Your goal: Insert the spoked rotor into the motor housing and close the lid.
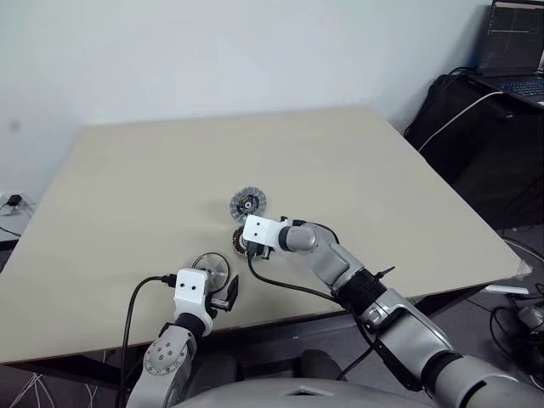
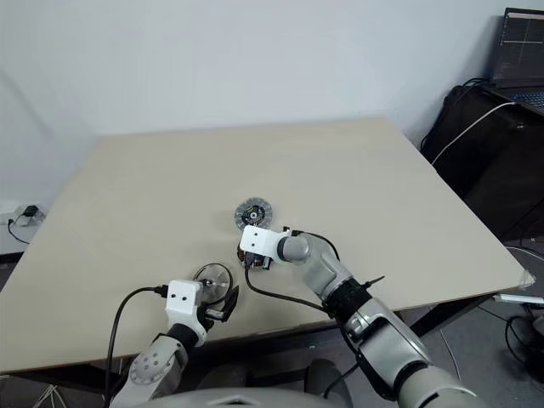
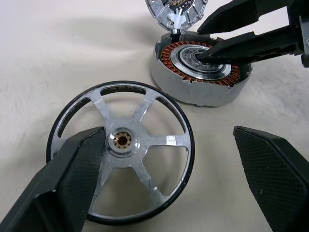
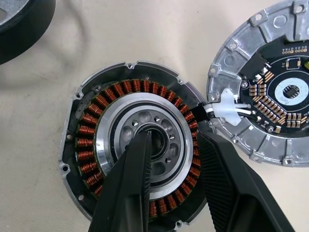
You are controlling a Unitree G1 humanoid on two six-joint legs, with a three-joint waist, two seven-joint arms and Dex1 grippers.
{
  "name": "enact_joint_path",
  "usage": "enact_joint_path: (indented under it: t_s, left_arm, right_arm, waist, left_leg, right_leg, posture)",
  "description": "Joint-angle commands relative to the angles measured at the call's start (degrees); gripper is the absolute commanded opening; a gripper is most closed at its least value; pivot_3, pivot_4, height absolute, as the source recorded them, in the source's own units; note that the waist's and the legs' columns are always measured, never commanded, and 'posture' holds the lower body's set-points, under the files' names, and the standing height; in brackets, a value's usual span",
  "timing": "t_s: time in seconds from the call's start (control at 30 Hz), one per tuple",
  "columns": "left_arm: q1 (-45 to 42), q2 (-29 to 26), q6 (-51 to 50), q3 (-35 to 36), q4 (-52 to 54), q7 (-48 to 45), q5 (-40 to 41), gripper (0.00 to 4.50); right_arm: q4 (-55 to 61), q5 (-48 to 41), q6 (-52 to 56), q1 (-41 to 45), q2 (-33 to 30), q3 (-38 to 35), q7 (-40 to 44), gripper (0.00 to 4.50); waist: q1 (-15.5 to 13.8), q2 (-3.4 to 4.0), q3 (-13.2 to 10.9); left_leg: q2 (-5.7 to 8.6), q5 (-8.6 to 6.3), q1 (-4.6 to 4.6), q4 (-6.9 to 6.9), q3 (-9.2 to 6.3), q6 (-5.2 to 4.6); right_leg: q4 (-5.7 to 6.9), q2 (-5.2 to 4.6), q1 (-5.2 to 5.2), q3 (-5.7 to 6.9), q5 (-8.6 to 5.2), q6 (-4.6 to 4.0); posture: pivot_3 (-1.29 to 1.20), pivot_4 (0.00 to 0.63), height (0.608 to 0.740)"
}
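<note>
The right gripper [image 4: 169,159] has its two black fingers [image 4: 130,188] only partly spread, with a narrow gap between them, and they pinch nothing that I can see; one fingertip reaches into the central hole of the motor housing [image 4: 91,145], the other lies over the housing's outer rim beside the copper windings. Whether the tips press on the metal, I cannot tell. The left gripper [image 3: 169,164] has its jaws spread wide and holds nothing; its fingers [image 3: 72,179] stand on both sides of the spoked rotor [image 3: 145,145], one finger over a part of the wheel, the other apart from its rim. The rotor lies flat on the beige table [image 1: 127,187], near the front edge, and it is not inside the housing. The housing sits just beside the rotor, farther from the robot, open at the top. The lid [image 4: 270,87] lies just behind the housing with its circuit board side up, and a short white cable [image 4: 229,108] joins it to the housing rim. At the far right of the room, a laptop [image 1: 514,47] stands on a dark stand.
</note>
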State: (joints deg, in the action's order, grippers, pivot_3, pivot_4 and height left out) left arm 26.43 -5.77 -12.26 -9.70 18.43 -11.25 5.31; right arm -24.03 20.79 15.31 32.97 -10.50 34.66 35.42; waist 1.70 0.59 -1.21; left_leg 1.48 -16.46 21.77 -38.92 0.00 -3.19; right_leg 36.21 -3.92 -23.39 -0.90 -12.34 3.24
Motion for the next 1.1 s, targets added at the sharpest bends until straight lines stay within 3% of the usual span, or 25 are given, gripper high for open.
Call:
enact_joint_path:
  t_s: [0.03,1.0,1.1]
  left_arm:
    - [-0.2,0.4,1.5,-0.1,0.8,0.3,0.0,4.5]
    - [0.2,-3.1,6.0,-1.0,3.4,-0.8,-2.3,4.5]
    - [0.2,-3.1,5.9,-1.0,3.5,-0.8,-2.3,4.5]
  right_arm:
    - [-0.5,1.4,-1.6,1.9,0.4,0.6,0.6,1.6]
    - [-3.6,4.0,1.4,4.4,1.3,2.6,9.3,1.6]
    - [-3.9,4.1,1.5,4.5,1.6,2.4,9.3,0.63]
  waist:
    - [0.0,0.0,0.0]
    - [-0.1,0.06,0.1]
    - [0.1,0.05,0.1]
  left_leg:
    - [0.0,0.0,0.0,0.0,0.0,0.01]
    - [0.01,-0.1,-0.01,0.02,-0.02,0.17]
    - [0.01,-0.12,-0.02,0.01,-0.02,0.22]
  right_leg:
    - [0.0,0.0,0.0,0.0,0.0,0.0]
    - [0.01,-0.01,0.0,0.02,-0.01,-0.02]
    - [0.02,0.0,0.0,0.02,-0.01,-0.02]
  posture:
    - [0.0,0.0,0.74]
    - [0.0,0.0,0.74]
    - [0.0,0.0,0.74]
